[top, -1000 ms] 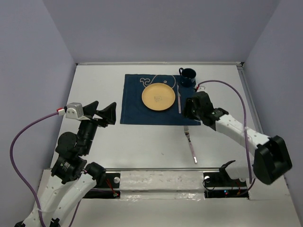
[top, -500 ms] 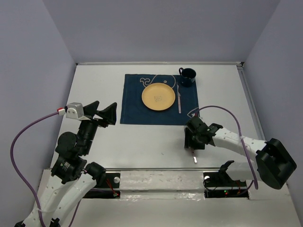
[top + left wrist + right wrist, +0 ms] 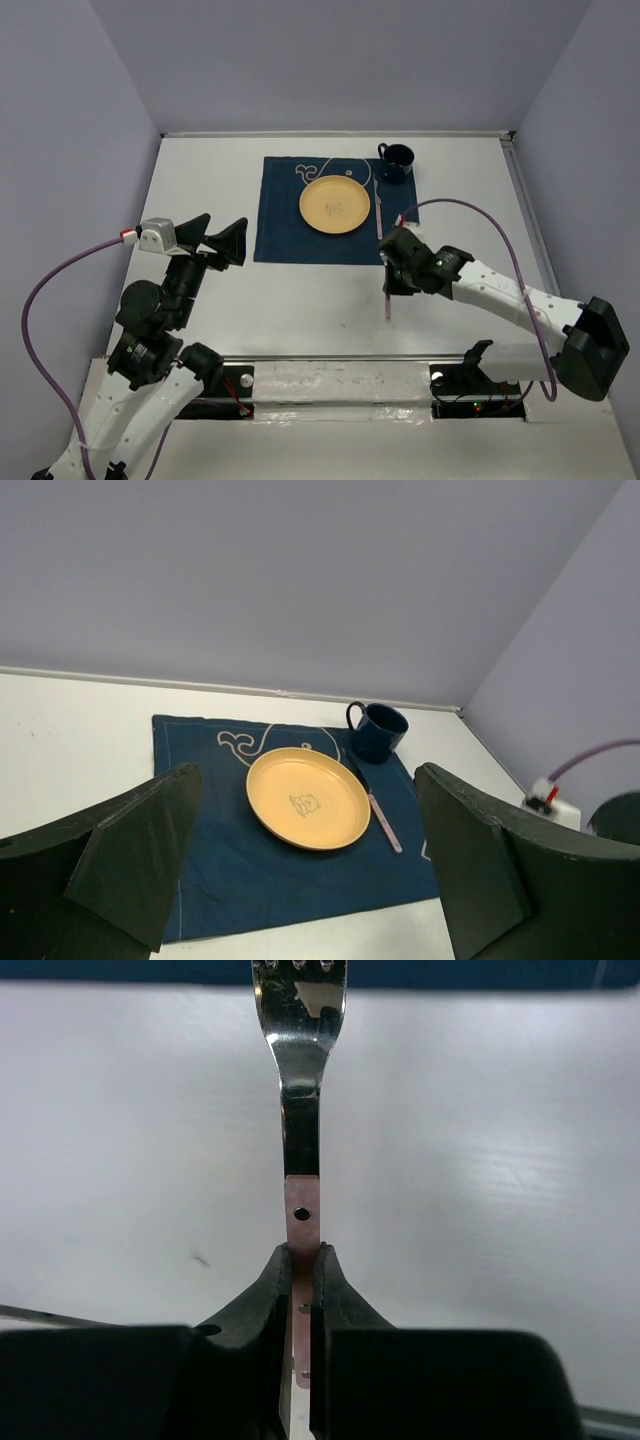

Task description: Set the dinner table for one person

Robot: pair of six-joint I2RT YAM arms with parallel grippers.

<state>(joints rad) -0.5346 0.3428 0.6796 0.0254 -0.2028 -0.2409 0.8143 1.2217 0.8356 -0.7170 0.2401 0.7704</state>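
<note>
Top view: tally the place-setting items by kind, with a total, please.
Placemat: 1
Plate: 1
Mug: 1
Fork: 1, held in the right gripper
Pink-handled utensil on the placemat: 1
Total: 5

The top external camera sits high behind the arm bases and looks down and forward from afar, taking in the whole dinner table [image 3: 250,300] and both arms. The left wrist camera, raised at the near left, faces the far right and slightly down between the left gripper's fingers [image 3: 130,860] at the placemat [image 3: 240,880], plate [image 3: 307,795] and mug [image 3: 378,730], which the top view also shows. The right wrist camera looks along the right gripper's fingers [image 3: 262,1305], very near the fork [image 3: 302,1110] and tabletop, sharing only the placemat's edge.
</note>
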